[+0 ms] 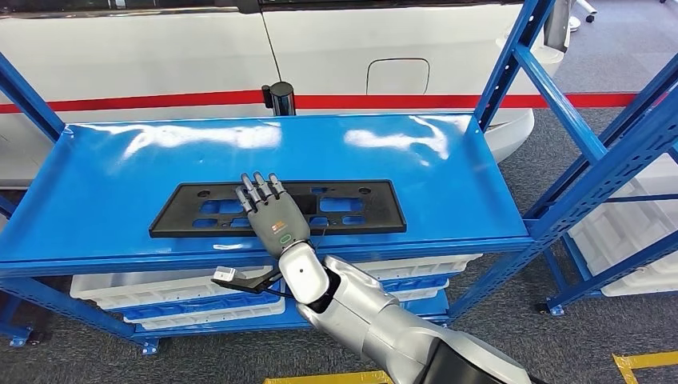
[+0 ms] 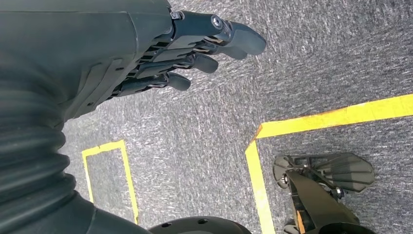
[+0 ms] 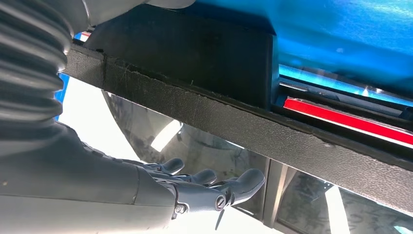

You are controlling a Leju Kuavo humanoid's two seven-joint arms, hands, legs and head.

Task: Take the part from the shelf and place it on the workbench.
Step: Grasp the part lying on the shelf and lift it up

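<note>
The part [image 1: 352,210] is a long flat black plastic plate with cut-outs, lying lengthwise on the blue shelf [image 1: 120,184] near its front edge. My right hand [image 1: 268,210] lies over the part's middle, fingers straight and slightly spread, holding nothing. In the right wrist view the part's [image 3: 219,112] rough black edge crosses the picture close by, and my right hand [image 3: 209,187] stretches out alongside it with a gap between. My left hand [image 2: 195,53] hangs over the grey floor, its fingers loosely extended and nothing in them.
A white car behind a red barrier belt stands just behind the shelf. Blue uprights and braces [image 1: 576,160] rise at the shelf's right end. White bins [image 1: 160,292] sit on the lower level, more [image 1: 632,232] at the right. Yellow tape [image 2: 336,114] marks the carpet.
</note>
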